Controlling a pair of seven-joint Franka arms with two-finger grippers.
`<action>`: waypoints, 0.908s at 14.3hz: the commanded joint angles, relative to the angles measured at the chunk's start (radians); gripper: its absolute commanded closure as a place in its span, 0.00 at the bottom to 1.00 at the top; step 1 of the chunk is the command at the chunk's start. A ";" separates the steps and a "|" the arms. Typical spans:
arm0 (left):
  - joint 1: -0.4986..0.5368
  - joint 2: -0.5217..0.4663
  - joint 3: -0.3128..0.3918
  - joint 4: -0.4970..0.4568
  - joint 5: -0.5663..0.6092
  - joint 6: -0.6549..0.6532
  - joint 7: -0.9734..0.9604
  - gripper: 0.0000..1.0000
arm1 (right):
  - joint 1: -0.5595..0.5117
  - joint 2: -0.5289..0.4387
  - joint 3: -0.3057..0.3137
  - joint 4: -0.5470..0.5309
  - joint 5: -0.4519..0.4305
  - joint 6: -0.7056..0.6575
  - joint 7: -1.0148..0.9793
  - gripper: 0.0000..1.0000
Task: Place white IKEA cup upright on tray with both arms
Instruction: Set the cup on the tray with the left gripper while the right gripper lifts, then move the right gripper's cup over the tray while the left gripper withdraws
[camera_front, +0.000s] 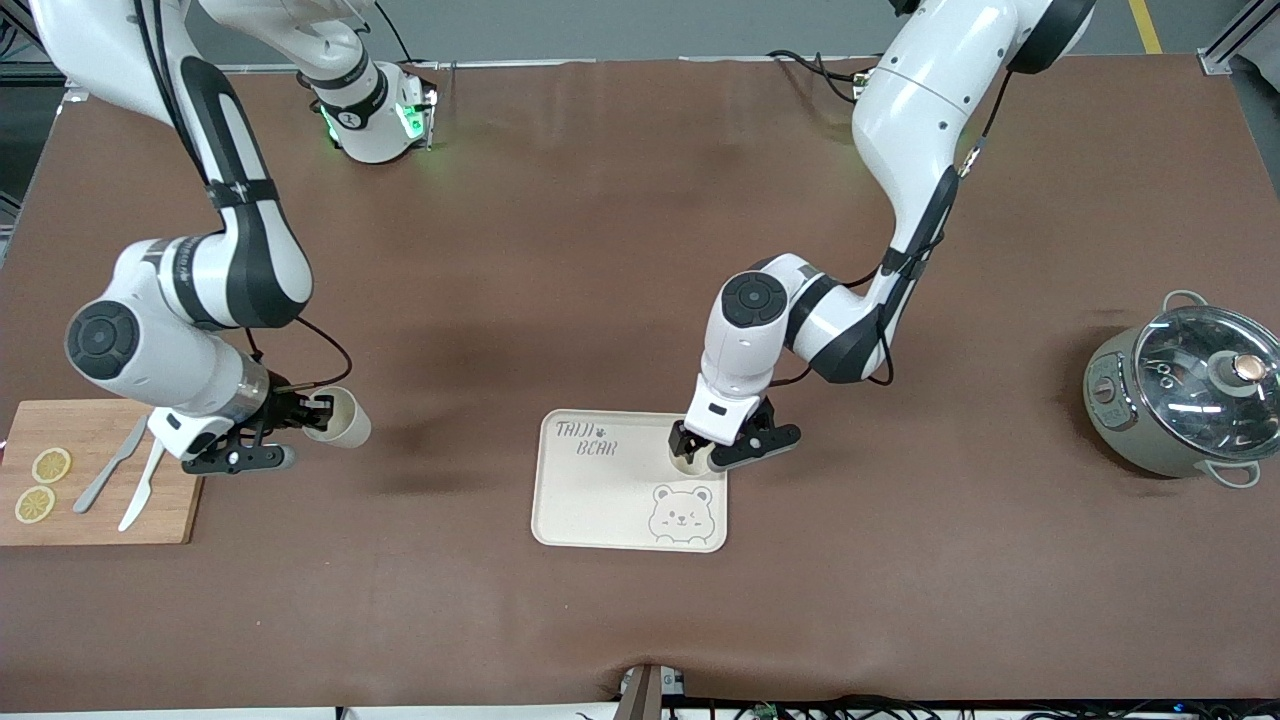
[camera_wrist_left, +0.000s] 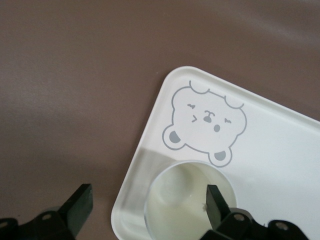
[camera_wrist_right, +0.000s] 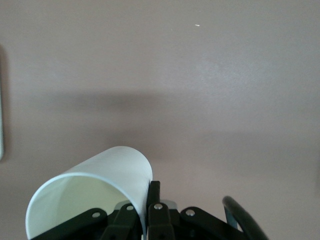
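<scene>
One white cup (camera_front: 690, 458) stands upright on the cream tray (camera_front: 600, 500), at the corner nearest the left arm's base; the left gripper (camera_front: 722, 452) straddles its wall, fingers wide. The right gripper (camera_front: 300, 412) pinches a second white cup (camera_front: 340, 418) by its rim, tilted, beside the wooden cutting board (camera_front: 100, 490)

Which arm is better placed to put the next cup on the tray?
The right arm, probably. Its end effector is shut on a tilted white cup near the cutting board. The left end effector is open around another cup already standing on the tray.
</scene>
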 joint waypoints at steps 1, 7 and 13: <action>0.004 -0.059 0.007 0.008 0.026 -0.122 -0.009 0.00 | 0.065 0.009 -0.004 0.060 0.020 -0.050 0.145 1.00; 0.059 -0.126 -0.002 0.012 -0.042 -0.228 0.103 0.00 | 0.234 0.020 -0.006 0.152 0.020 -0.047 0.507 1.00; 0.163 -0.184 -0.004 0.012 -0.102 -0.331 0.345 0.00 | 0.335 0.117 -0.007 0.231 0.012 0.003 0.693 1.00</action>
